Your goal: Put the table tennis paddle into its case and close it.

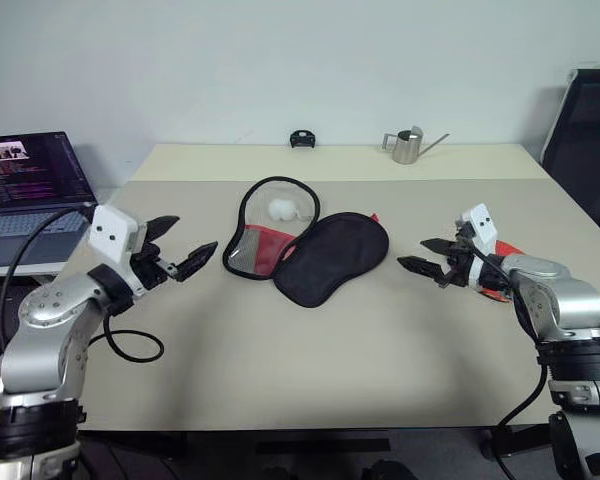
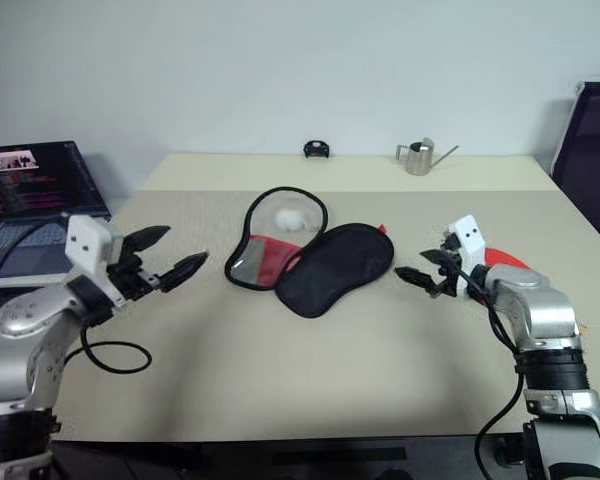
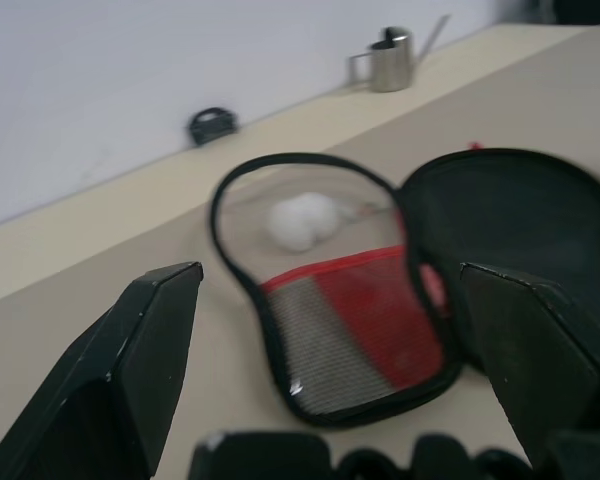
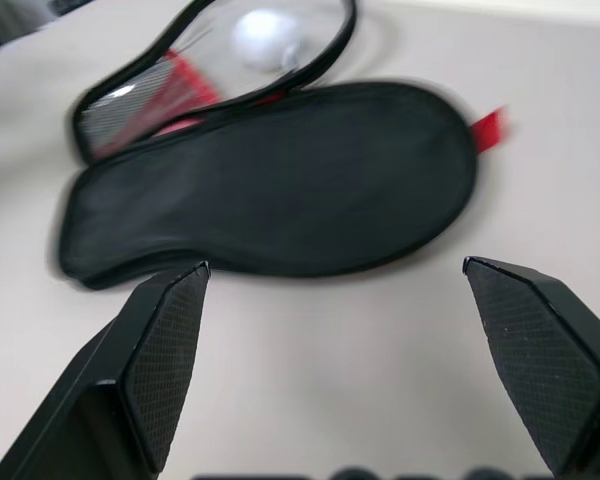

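Apparently the paddle [image 1: 502, 262] lies mostly hidden behind the right hand [image 1: 427, 254].

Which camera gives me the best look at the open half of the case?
The left wrist view: the case lies close, its clear window, red mesh and white pom-pom plain. Both eye views show it small at mid-table; the right wrist view mostly shows its black flap.

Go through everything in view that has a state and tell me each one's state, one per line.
case: unzipped, lying open flat on the table, white pom-pom inside the rim
table tennis paddle: on the table behind the right arm, mostly hidden, not in the case
left end effector: open, holding nothing
right end effector: open, holding nothing
laptop: lid up, screen lit
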Action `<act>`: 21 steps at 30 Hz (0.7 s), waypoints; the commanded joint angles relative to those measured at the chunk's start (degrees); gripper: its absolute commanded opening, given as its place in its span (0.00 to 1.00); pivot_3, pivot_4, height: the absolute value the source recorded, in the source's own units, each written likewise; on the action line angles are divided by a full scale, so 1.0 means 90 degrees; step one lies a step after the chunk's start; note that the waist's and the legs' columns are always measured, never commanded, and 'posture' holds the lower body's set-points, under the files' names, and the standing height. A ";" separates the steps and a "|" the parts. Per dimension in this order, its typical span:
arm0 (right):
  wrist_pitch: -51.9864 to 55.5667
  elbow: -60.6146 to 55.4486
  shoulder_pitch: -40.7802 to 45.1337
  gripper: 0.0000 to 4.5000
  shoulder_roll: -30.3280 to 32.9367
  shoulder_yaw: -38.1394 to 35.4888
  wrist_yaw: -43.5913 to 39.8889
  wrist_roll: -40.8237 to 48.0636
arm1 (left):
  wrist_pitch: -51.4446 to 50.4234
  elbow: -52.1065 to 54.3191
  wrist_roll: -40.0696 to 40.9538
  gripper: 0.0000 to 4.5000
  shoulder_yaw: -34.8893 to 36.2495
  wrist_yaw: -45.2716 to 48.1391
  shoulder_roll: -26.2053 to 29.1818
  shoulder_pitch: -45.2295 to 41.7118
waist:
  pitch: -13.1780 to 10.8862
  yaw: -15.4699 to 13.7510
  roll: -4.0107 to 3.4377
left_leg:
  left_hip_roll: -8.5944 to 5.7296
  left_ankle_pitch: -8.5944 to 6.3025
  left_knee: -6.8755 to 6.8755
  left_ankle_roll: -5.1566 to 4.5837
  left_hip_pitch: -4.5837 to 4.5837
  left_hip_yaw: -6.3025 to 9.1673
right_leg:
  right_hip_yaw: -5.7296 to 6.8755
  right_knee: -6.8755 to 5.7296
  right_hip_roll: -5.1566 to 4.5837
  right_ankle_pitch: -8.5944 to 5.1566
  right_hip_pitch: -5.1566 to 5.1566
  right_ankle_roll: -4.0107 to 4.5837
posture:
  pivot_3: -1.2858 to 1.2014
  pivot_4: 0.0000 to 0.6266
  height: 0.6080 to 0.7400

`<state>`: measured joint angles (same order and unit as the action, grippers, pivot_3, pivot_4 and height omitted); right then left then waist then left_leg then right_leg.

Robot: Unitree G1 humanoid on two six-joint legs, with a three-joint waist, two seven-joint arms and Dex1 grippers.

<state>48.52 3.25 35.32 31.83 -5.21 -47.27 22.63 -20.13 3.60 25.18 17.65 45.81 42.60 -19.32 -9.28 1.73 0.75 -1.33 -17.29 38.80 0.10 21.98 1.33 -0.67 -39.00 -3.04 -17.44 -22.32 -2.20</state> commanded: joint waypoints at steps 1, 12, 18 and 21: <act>0.0782 -0.0637 0.0012 0.99 -0.0182 -0.0135 0.0200 0.0568 | -0.0057 -0.0093 0.0176 1.00 -0.0044 0.0368 0.0195 -0.0231 | 0.0000 0.0010 0.0000 | 0.0000 0.0000 0.0000 0.0000 0.0000 0.0000 | 0.0000 0.0000 0.0000 0.0000 0.0000 0.0000 | 0.52 0.24 1.00; 0.1326 -0.0197 0.0080 0.99 -0.1588 0.0488 0.1751 0.0271 | -0.0507 -0.0568 0.0706 1.00 0.0103 0.1358 0.0582 -0.0617 | 0.0002 0.0010 0.0003 | -0.0001 0.0000 0.0000 0.0001 -0.0001 0.0002 | 0.0001 -0.0004 0.0002 0.0000 -0.0004 0.0000 | 0.52 0.24 1.00; 0.1219 0.0337 0.0330 0.99 -0.2106 0.0643 0.2111 0.0148 | -0.0401 -0.0721 0.0655 1.00 0.0031 0.1521 0.0660 -0.0697 | 0.0002 0.0012 0.0003 | -0.0004 0.0001 0.0000 0.0001 0.0000 0.0002 | 0.0000 -0.0003 0.0002 0.0000 -0.0006 0.0000 | 0.52 0.24 1.00; 0.1122 0.0578 0.0469 0.99 -0.2335 0.0649 0.2227 0.0107 | -0.0373 -0.0763 0.0640 1.00 0.0036 0.1565 0.0658 -0.0714 | 0.0002 0.0013 0.0003 | -0.0004 0.0001 0.0000 0.0001 -0.0001 0.0003 | 0.0001 -0.0005 0.0002 0.0000 -0.0006 0.0000 | 0.52 0.24 1.00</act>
<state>59.91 8.12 38.01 11.70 0.93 -27.82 23.72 -24.49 -3.67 30.39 16.68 59.52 47.44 -24.38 -9.27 1.85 0.78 -1.37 -17.28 38.80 0.11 21.97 1.35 -0.67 -39.04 -3.02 -17.44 -22.38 -2.20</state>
